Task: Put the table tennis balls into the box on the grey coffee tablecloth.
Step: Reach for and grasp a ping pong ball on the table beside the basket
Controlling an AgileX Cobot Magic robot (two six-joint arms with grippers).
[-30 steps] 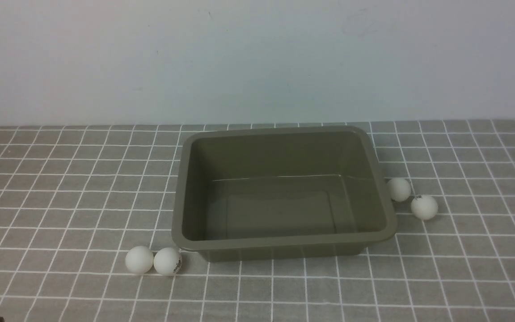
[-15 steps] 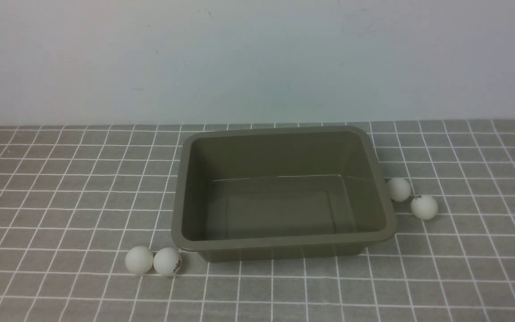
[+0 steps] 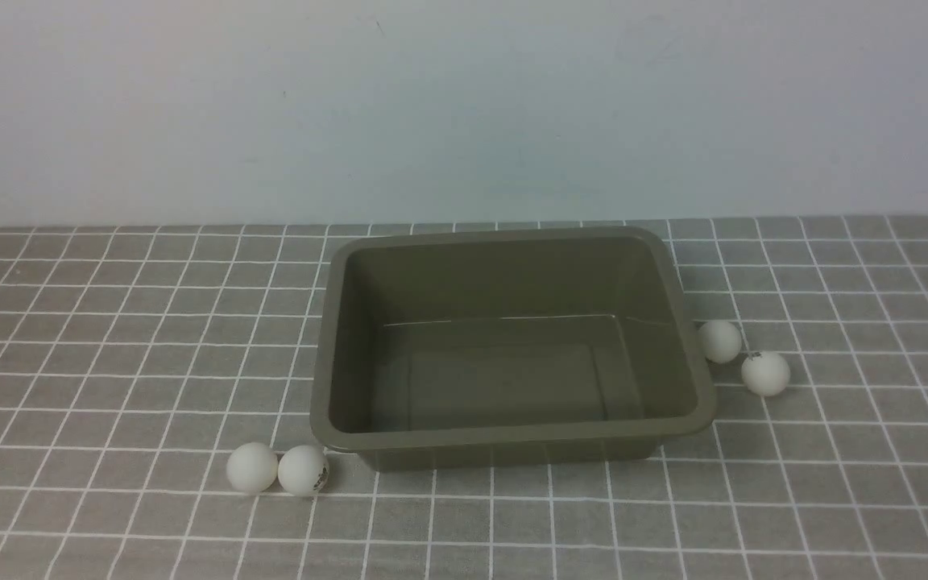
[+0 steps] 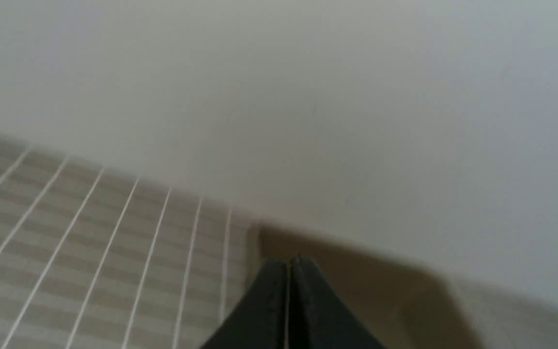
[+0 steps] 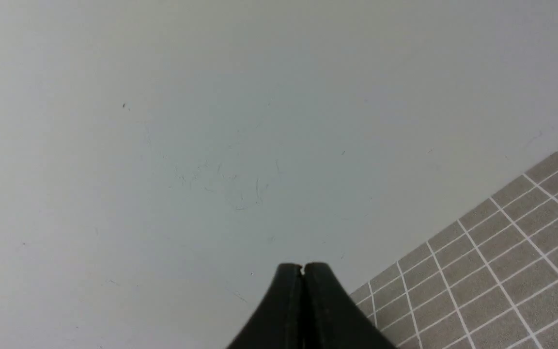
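Left wrist view blurred, box (image 4: 380, 291) a brown smear partly behind the left gripper (image 4: 288, 264); print on the near-left logo ball (image 3: 304, 470) too small to read

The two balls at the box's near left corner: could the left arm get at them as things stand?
Probably yes. Both balls lie in the open on the cloth, outside the box, nothing over them; the left gripper is shut and must open first.
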